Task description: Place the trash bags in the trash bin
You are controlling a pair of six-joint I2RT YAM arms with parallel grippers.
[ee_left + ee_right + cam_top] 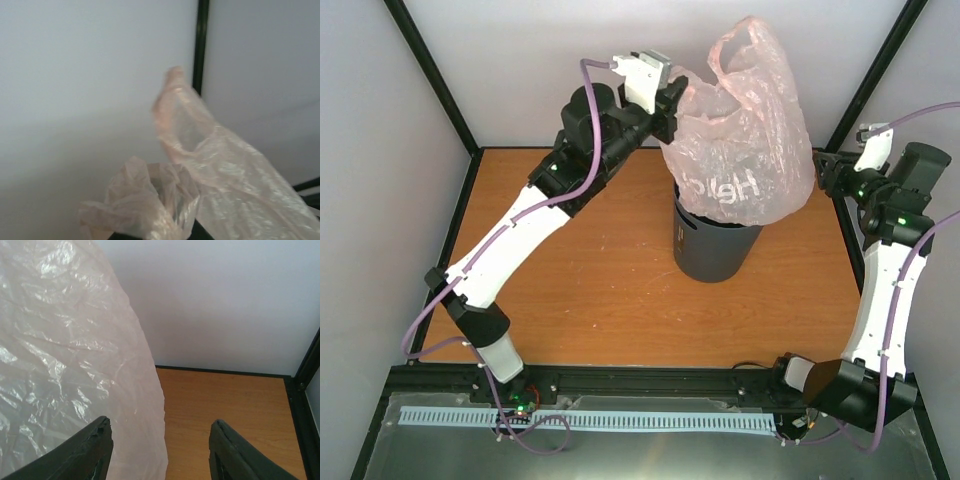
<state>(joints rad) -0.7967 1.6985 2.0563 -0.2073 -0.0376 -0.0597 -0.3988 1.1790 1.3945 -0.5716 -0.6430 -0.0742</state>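
Trash bag (745,140) and trash bin (715,245): one of each, listed with their surroundings.

1. Tabletop (590,290), one. Orange-brown wood grain, walled in by pale panels with black corner posts.

2. Arms, two. White and black, with purple cabling, mounted at the near edge. The left arm reaches up toward the bag's left side and the right arm bends in toward its right side.

3. Trash bag, one. Thin, crinkly, translucent pale pink, with lettering that reads mirrored in the top view. It is bulkier than the bin. Its lower part sits over the bin's mouth and hides part of the rim. One handle loop stands up at the top.

4. Trash bin, one. Dark grey, round and slightly tapered, upright on the tabletop near the middle, directly under the bag.

5. End effectors, two. The left end effector (672,105) is pressed together, pinching a bunched edge of the bag high on its left. The right end effector (160,437) is spread; the bag's side lies against one finger (97,447) and is not gripped.
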